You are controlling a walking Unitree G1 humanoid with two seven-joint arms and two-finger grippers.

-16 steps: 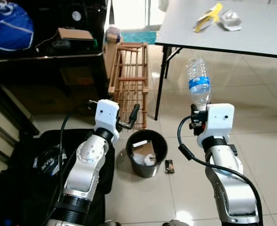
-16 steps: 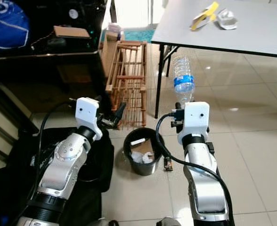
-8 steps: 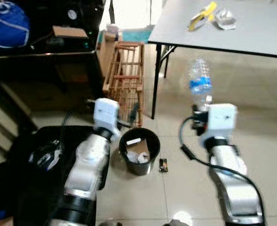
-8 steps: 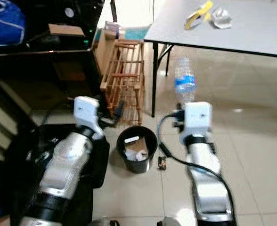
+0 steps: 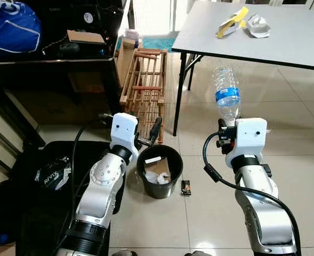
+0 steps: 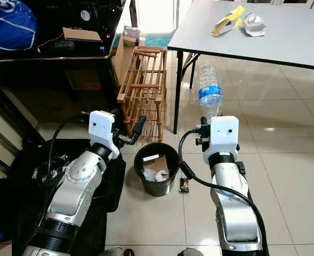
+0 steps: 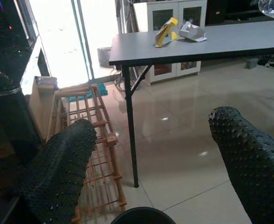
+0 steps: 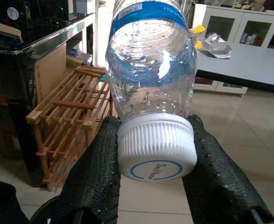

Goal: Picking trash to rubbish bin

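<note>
The bottle (image 8: 150, 79) is clear, glossy plastic beaded with droplets inside, with a shiny blue label and a ribbed white plastic cap (image 8: 156, 149). The right gripper (image 8: 151, 186) clamps the cap between matt black rubbery fingers (image 8: 99, 177) of fine weave; the left gripper (image 7: 151, 163) has coarser, studded pads (image 7: 62, 170). The floor (image 5: 301, 160) is glossy pale tile. The rack (image 5: 146, 85) is bare wood. The bin (image 5: 159, 188) is smooth black plastic holding crumpled paper (image 5: 158, 178). The table (image 5: 285, 42) top is matt grey.

one plastic bottle (image 5: 226, 94); one rubbish bin (image 5: 159, 172), one table (image 5: 290, 40); one wooden rack (image 5: 144, 88)
</note>
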